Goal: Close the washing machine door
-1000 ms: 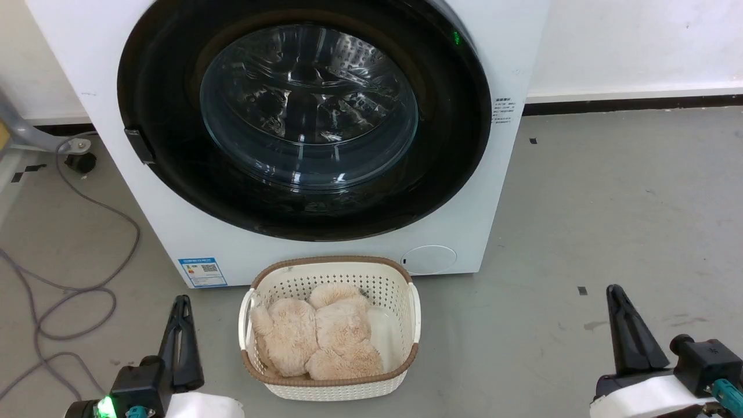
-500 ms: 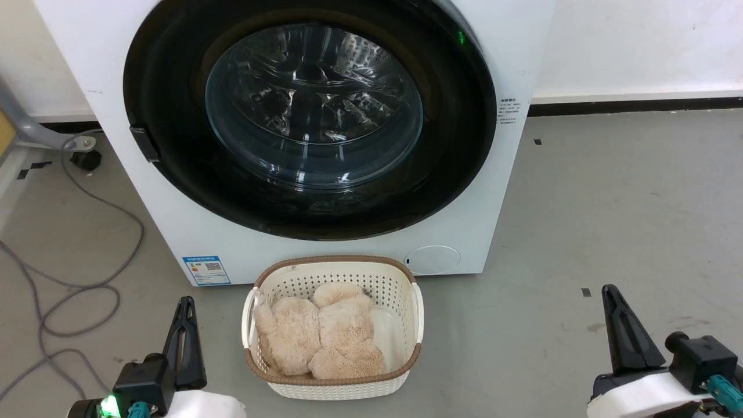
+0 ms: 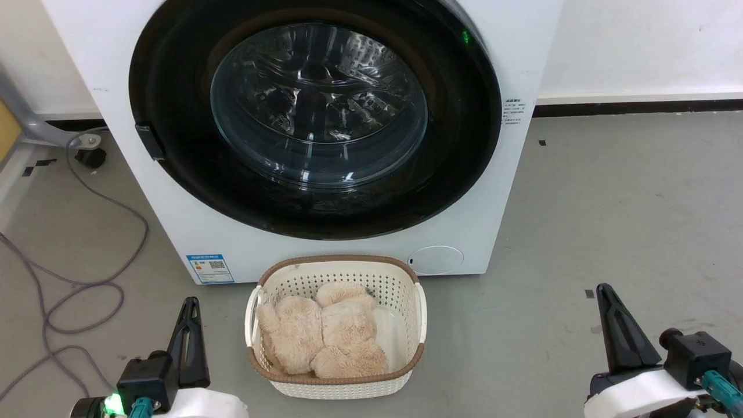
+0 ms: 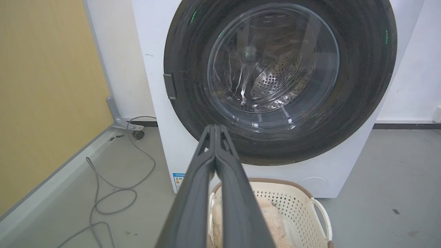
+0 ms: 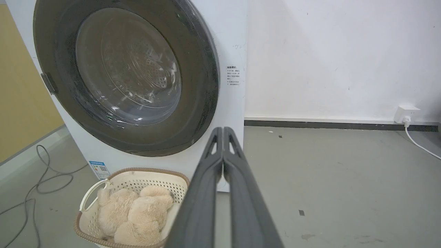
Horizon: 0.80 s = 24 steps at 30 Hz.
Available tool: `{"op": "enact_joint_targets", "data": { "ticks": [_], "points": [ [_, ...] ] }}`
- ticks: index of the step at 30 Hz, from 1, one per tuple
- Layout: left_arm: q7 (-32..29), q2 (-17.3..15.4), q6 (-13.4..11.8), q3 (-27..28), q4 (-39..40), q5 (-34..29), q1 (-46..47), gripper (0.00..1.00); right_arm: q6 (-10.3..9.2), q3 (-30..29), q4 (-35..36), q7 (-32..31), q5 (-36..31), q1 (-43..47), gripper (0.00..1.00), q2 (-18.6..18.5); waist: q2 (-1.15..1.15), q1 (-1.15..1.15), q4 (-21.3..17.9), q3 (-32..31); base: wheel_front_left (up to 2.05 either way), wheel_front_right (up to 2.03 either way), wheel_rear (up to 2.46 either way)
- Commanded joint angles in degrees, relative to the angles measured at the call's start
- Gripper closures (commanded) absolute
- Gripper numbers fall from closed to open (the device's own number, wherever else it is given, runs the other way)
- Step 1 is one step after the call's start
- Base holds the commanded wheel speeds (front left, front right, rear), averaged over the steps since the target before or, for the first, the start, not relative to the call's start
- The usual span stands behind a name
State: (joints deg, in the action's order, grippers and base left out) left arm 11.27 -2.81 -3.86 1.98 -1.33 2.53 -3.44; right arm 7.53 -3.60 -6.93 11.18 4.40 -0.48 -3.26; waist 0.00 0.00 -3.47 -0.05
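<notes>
Left pincer (image 3: 190,303) and right pincer (image 3: 602,290), both shut tight and empty, low either side of basket (image 3: 339,259), well apart from door (image 3: 318,104) lying flush on washing machine (image 3: 325,252); since a second ago, slight camera drift only, closing apparently complete.

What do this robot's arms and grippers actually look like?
The left gripper and right gripper each have two long, dark, tapering fingers on a black blocky base. Behind these sit rounded white forearm shells with teal plugs. A green light glows on the left wrist.
</notes>
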Motion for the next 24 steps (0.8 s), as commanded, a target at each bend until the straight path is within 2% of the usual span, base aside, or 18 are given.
{"op": "enact_joint_targets", "data": {
  "ticks": [1, 24],
  "points": [
    [-0.31, -0.03, 0.21, -0.15, 0.23, -0.51, 0.74, 1.0, -0.01, 0.09, 0.53, -0.19, -0.56, 0.12, 1.0, 0.1, 0.0, 0.0, 0.03, 0.0, 0.0, 0.0, 0.0],
    [-3.01, -0.04, 1.11, -0.6, 0.5, -1.01, 1.4, 1.0, -0.02, 0.95, 2.1, -2.89, -1.51, 0.21, 1.0, 0.17, 0.0, 0.0, 0.87, 0.01, 0.0, 0.0, 0.0]
  ]
}}
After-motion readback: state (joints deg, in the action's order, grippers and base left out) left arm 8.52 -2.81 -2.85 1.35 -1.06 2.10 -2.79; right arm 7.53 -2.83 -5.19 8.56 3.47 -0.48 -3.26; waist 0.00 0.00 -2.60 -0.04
